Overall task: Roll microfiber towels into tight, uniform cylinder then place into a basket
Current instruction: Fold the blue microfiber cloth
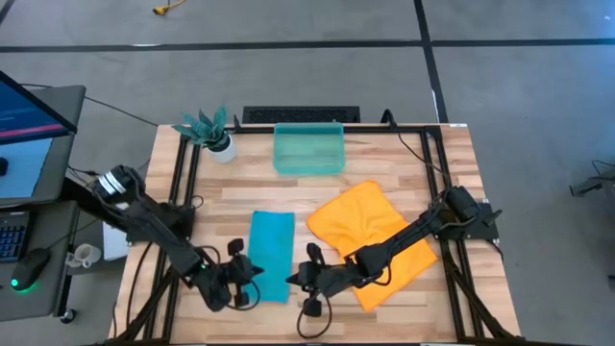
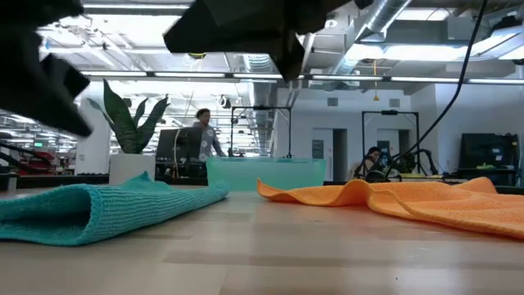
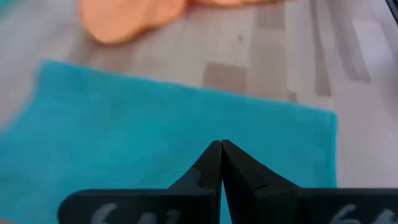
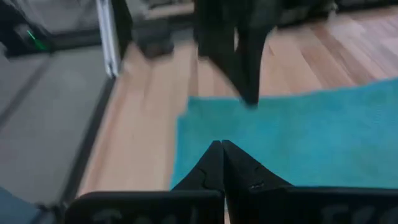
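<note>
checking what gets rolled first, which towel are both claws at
The teal-blue towel: the left claw and the right claw flank its near end, both shut. The orange towel lies crumpled under the right arm.

High cam: overhead, straight down, far enough to catch whole wooden surface [image 1: 317, 192] plus floor around it. Low cam: sits right at surface height, looks level across planks into room behind; teal towel [image 2: 98, 209] and orange towel [image 2: 426, 201] loom big up front, basket [image 2: 266, 174] further back. Left wrist cam: very close, looks down past own hand [image 3: 221, 144] onto teal towel, orange one at frame edge. Right wrist cam: same closeness, past own hand [image 4: 222, 144], facing left arm. All four share teal towel.
</note>
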You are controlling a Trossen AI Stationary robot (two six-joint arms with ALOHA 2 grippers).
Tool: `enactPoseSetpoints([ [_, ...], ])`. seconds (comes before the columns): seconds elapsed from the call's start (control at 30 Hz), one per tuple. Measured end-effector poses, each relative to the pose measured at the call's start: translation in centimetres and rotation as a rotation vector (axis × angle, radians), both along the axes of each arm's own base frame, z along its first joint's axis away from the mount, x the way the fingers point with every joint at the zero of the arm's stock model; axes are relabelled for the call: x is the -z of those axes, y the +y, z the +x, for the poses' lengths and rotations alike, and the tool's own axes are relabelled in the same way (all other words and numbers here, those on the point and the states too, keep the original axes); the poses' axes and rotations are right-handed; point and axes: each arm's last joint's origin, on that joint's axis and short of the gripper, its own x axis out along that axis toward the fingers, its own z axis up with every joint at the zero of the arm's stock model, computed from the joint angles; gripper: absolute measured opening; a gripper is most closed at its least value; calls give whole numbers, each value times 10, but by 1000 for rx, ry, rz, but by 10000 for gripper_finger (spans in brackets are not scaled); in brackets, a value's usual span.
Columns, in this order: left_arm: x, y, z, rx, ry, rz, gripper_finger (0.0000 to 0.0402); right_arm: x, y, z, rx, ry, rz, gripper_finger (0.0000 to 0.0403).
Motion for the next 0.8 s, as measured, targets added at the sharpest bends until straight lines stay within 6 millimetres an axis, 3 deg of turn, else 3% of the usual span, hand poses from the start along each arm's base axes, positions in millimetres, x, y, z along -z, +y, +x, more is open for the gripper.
enactPoseSetpoints([
  [0.17,22,-10,9,36,41,-56,0,4,-1,-2,-3,-19,12,15],
  [0.37,33,-3,29,-30,59,-40,0,4,-1,-2,-3,-18,12,15],
  [0.8,39,60,70,-229,110,-38,0,12,-1,-7,10,71,-5,16],
])
